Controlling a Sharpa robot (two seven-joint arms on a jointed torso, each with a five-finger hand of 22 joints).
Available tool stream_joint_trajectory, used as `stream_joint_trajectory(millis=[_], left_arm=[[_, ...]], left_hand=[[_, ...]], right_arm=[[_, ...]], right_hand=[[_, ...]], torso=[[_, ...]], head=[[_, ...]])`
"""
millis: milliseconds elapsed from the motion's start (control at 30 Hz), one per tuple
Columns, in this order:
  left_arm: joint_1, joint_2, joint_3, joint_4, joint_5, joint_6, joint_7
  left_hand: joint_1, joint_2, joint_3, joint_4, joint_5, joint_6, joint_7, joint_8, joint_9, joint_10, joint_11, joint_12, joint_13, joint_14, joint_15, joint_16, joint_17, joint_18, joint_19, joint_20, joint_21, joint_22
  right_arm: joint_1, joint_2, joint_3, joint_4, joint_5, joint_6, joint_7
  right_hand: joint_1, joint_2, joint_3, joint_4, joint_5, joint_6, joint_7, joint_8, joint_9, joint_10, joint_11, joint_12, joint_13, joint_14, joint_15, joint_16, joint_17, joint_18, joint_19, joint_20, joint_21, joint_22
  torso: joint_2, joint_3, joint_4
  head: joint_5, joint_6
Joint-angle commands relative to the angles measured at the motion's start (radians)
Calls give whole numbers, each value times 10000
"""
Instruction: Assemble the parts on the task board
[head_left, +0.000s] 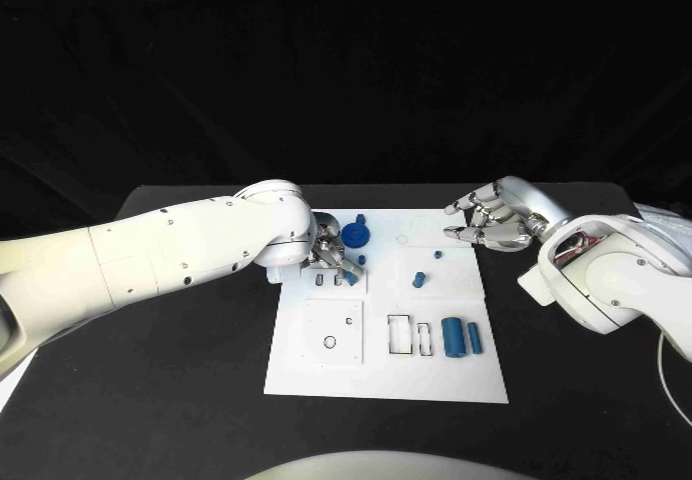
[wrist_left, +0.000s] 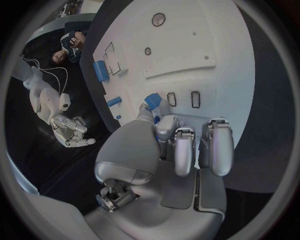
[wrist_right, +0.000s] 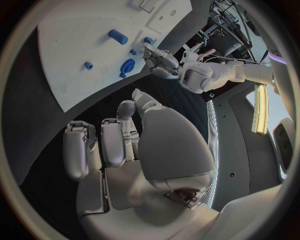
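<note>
Here the task board (head_left: 387, 375) lies mid-table, blue parts (head_left: 459, 337) scattered over it. My left hand (head_left: 329, 258) pinches a small blue part (wrist_left: 152, 99) above the board's slots. My right hand (head_left: 488, 222) hovers off its far corner, fingers curled, holding nothing.

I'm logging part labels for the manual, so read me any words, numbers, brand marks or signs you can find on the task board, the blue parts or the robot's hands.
None can be read.
Task board: black outlines and holes, no lettering.
Blue parts, such as the large cylinder: plain.
Left hand and right hand: bare metal, no legible mark.
</note>
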Motion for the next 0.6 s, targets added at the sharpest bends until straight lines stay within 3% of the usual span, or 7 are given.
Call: stream_joint_trajectory(millis=[33, 267, 600], left_arm=[[5, 27, -1, 10, 16, 252, 5], [4, 27, -2, 11, 17, 267, 8], [4, 14, -3, 20, 18, 277, 13]], left_hand=[[86, -5, 1, -90, 33, -71, -4, 60, 10, 8, -21, -49, 3, 1052, -81, 30, 2629, -76, 212, -26, -2, 703], [-46, -67, -57, -30, 25, -82, 10, 78, 56, 18, -8, -39, 26, 1052, -72, 30, 2629, -78, 212, -18, 2, 717], [-609, -176, -390, 340, 19, -65, -8, 130, 191, 103, -16, 47, 152, 1052, -74, 30, 2629, -89, 236, -11, 32, 791]], right_arm=[[-11, 16, -1, -2, -28, 159, 79], [-17, 45, -2, -23, -18, 166, 86], [-38, 88, -6, -67, 5, 163, 105]], right_hand=[[-86, 37, 5, 66, 41, 78, 13, -11, 11, -55, 0, -29, -11, 341, -31, -46, 1, 120, -69, -20, -69, 163], [-86, 37, 5, 66, 41, 78, 13, -11, 11, -55, 0, -29, -11, 341, -31, -46, 1, 120, -69, -20, -69, 163], [-116, 37, -7, 98, 21, 87, 11, -11, 13, -54, 0, -40, -23, 340, -33, -63, -12, 121, -71, -22, -74, 158]], torso=[[1, -1, 3], [1, 0, 2], [7, 8, -2]], head=[[3, -11], [3, -11], [12, -15]])
